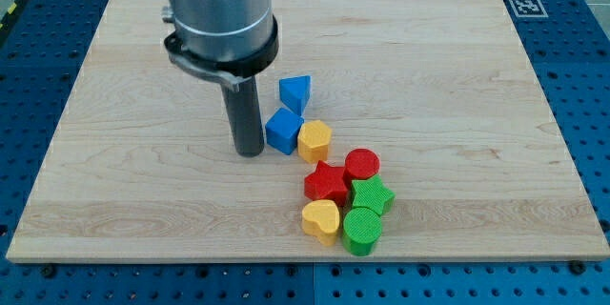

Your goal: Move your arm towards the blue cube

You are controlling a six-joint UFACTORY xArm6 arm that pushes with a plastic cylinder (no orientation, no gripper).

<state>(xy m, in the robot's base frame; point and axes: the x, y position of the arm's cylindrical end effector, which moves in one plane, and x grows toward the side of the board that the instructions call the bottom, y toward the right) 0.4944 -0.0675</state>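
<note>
We have no jaws, only a rod, so nothing is clenched or grasped. My tip rests on the tabletop just to the view's left of the blue cube, very near it, perhaps touching. A blue wedge-like block lies just above the cube; a yellow block touches its right side.

Pale smooth wooden board, matt plastic-looking blue cube, brushed grey metal arm housing
</note>
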